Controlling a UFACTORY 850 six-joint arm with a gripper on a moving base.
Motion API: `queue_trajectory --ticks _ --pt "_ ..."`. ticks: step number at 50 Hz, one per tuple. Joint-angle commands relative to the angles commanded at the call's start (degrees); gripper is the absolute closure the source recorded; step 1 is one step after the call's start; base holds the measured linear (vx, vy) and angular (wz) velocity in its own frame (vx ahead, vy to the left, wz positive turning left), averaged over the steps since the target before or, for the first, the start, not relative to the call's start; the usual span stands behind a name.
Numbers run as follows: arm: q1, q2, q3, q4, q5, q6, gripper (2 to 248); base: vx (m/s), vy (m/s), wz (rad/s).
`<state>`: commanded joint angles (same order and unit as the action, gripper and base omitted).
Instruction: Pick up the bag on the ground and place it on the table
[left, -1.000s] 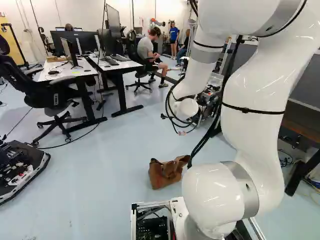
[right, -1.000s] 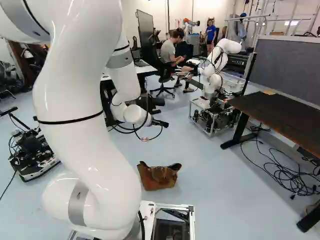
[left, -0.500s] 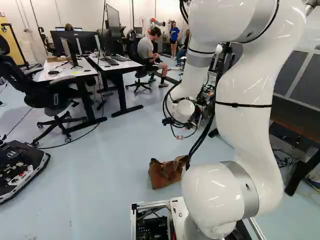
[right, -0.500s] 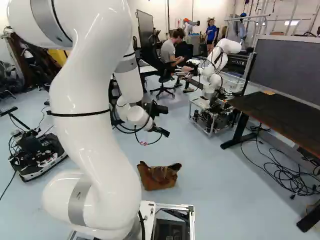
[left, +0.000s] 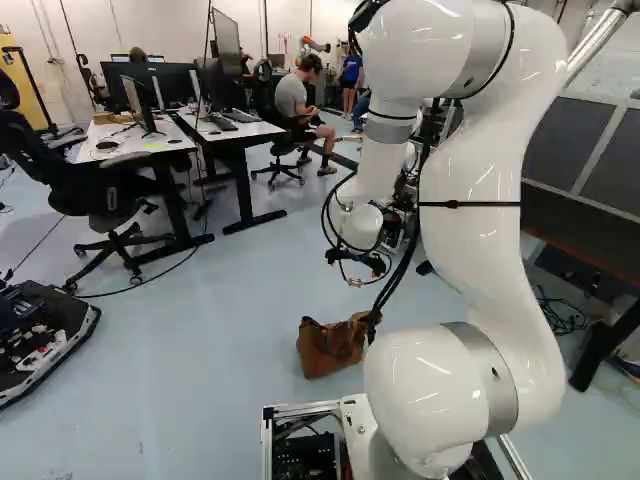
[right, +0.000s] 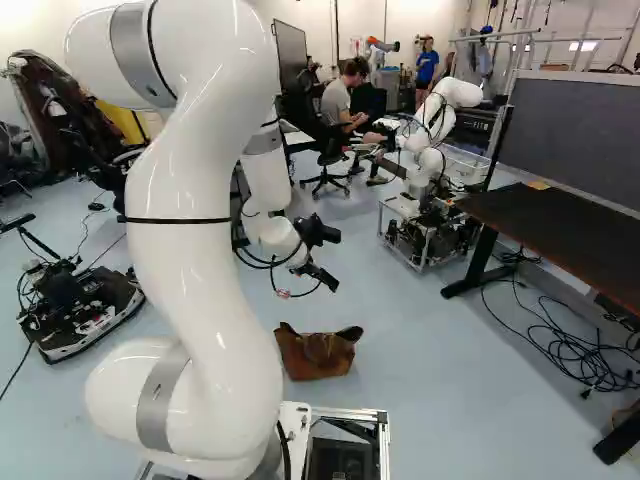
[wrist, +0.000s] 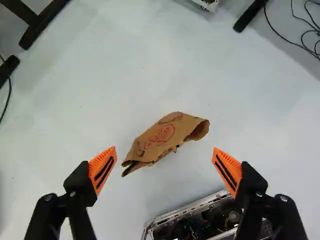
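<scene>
On the floor ahead of the base lies a brown bag (left: 325, 348), slumped, its dark opening along one side; the right base view shows the same bag (right: 316, 356) from further right. Above and beyond it hangs my gripper (right: 320, 276), pointing down. The wrist view has the gripper (wrist: 165, 170) open, orange pads wide apart with nothing between them. The bag (wrist: 162, 138) is on the floor below and just ahead of the gap between the fingers, touched by neither. A dark-topped table (right: 565, 228) stands at the right of the right base view.
Another robot (right: 425, 215) stands beyond the bag, beside the table. Loose cables (right: 570, 345) lie under the table. White desks (left: 232, 130) and an office chair (left: 105, 195) are at the left; a low black machine (right: 75, 310) sits left of my arm.
The arm has swung, shifting left in the left base view and right in the right base view. The gripper has come lower and tipped downward. Base and bag have stayed put.
</scene>
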<state>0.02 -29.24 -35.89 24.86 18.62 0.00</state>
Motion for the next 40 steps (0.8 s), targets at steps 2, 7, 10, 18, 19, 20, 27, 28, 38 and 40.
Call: queue_trajectory --ticks 2,7,10,18,19,20,27,28,38,40 --pt "0.0 -0.59 -0.41 0.31 -0.27 0.0 3 0.0 0.0 0.0" --pt "0.0 -2.09 -1.48 1.04 -0.92 0.0 3 0.0 0.0 0.0" --pt "0.0 -2.99 -2.15 1.31 -1.17 0.0 3 0.0 0.0 0.0" --pt "0.01 -5.3 -3.8 1.55 -1.49 0.0 3 0.0 0.0 0.0" --pt "0.01 -5.58 -3.99 1.56 -1.54 0.0 3 0.0 0.0 0.0" --pt "0.01 -5.85 -4.18 1.57 -1.59 0.0 3 0.0 0.0 0.0" --pt "0.01 -7.73 -5.44 1.59 -1.97 0.0 3 0.0 0.0 0.0" --pt "0.01 -7.99 -5.61 1.6 -2.03 0.0 3 0.0 0.0 0.0" --pt "0.01 -10.56 -7.27 1.61 -2.64 0.0 3 0.0 0.0 0.0" --pt "0.01 -11.06 -7.6 1.64 -2.81 0.0 3 0.0 0.0 0.0"
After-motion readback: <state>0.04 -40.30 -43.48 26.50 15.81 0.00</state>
